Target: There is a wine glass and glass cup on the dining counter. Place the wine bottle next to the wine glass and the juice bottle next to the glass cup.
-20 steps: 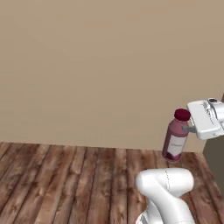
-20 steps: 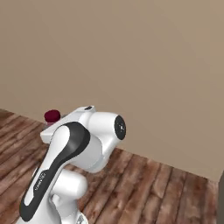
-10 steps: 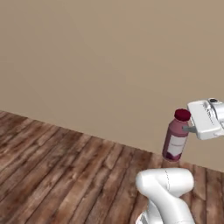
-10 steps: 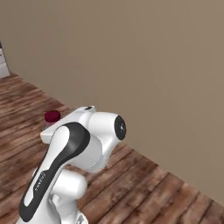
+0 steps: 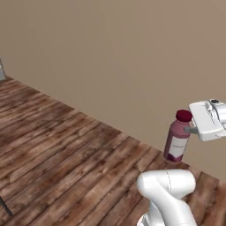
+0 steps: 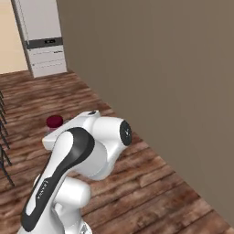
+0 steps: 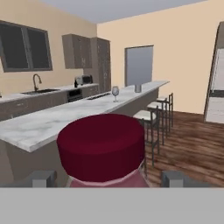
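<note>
My gripper point(image 5: 191, 130) is shut on the juice bottle point(image 5: 178, 137), a stout red-purple bottle with a red cap and pale label, held upright in the air above the wood floor. In the hand view its red cap point(image 7: 101, 146) sits between my fingertips point(image 7: 43, 177). Beyond it the dining counter point(image 7: 52, 122), a long white marble slab, runs away from me. The stemmed wine glass point(image 7: 115, 92) stands on it farther along, and the glass cup point(image 7: 138, 88) stands past that, near the far end. The wine bottle seems to stand on the back worktop, beside the microwave.
Bar stools point(image 7: 154, 114) line the counter's right side. A worktop with a sink faucet point(image 7: 36, 82) runs behind the counter. A tan wall point(image 5: 114, 57) stands close ahead of the base. A tall white fridge point(image 6: 42, 36) stands at the wall's far left end.
The whole picture has shifted as the base turned: the wall now slants, and the fridge has come into the right base view. The juice bottle stays in my gripper.
</note>
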